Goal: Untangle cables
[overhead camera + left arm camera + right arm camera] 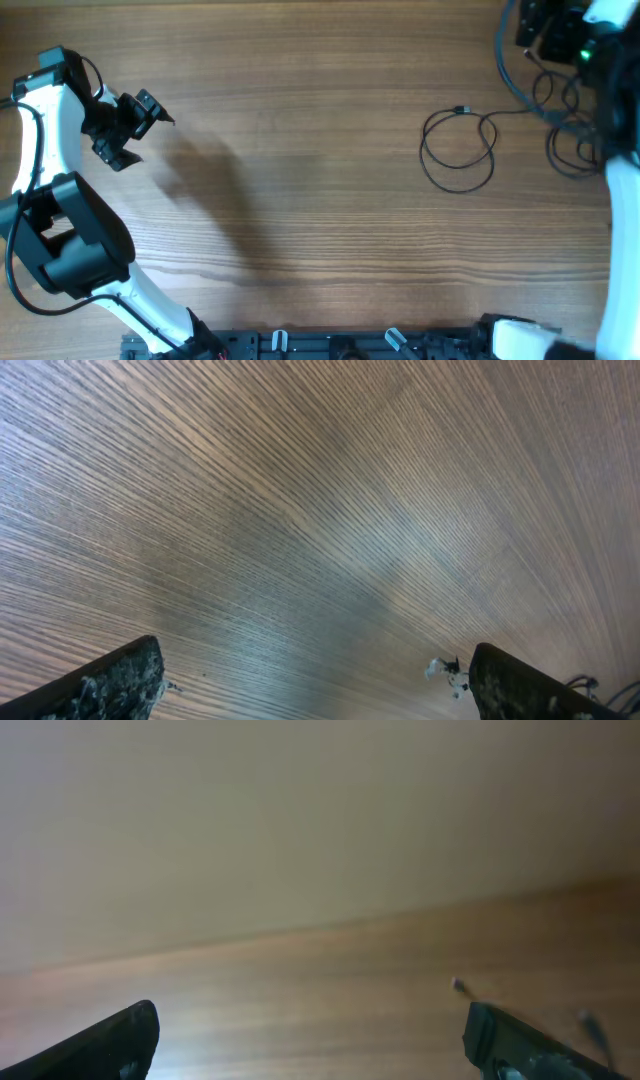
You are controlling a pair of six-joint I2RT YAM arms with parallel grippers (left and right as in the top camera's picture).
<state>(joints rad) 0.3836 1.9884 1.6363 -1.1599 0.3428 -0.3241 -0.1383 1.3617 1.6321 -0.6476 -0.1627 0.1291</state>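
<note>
The thin black cables lie at the right of the wooden table. One cable forms a loop (pixel 458 152) with a small plug (pixel 460 110) at its end. More cable is tangled (pixel 566 130) under my right arm. My right gripper (pixel 545 28) is at the far right corner above that tangle, and it is open and empty in the right wrist view (pixel 310 1042). A blurred plug tip (pixel 457 985) shows there near its right finger. My left gripper (pixel 135 125) is far left, away from the cables, and it is open and empty over bare wood (pixel 315 695).
The wooden table (pixel 300 180) fills the overhead view. The arm bases and a black rail (pixel 330 345) run along the front edge. A bit of black wire (pixel 592 685) shows at the bottom right of the left wrist view.
</note>
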